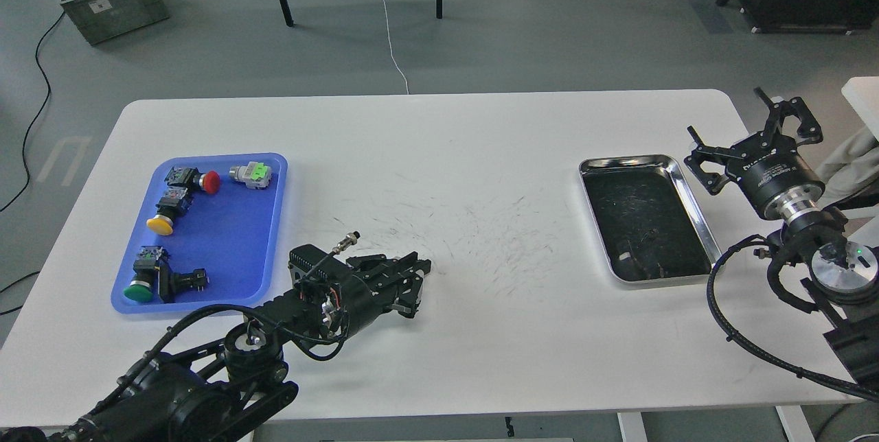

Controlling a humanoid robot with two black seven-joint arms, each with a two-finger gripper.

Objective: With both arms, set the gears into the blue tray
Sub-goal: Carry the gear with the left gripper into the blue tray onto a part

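Left arm reaches in low from the bottom left, forearm lying almost flat over the table (pixel 481 359), and the left gripper (pixel 415 284) points right, just past the blue tray's (pixel 271 222) near right corner. Its fingers are dark and bunched together from this angle; they are closed.

Over on the right, the right arm stands at the table's edge, wrist raised, and the right gripper (pixel 752 136) has its fingers spread wide apart, holding nothing, right beside the steel tray (pixel 697 212).

Blue tray: four push-buttons inside. A red-capped one (pixel 199 180) and a green-and-grey one (pixel 250 174) along the far edge, a yellow-capped one (pixel 167 212) at the left, and a green-capped one (pixel 147 281) near the front, lying next to another black switch body. No gears can be made out in it.

Steel tray: dark, scuffed interior, with small dark shapes near its front end (pixel 642 257). They may be the gears, but they are too small and blurred to tell.

White lettering runs across the right wrist body, too small to read.
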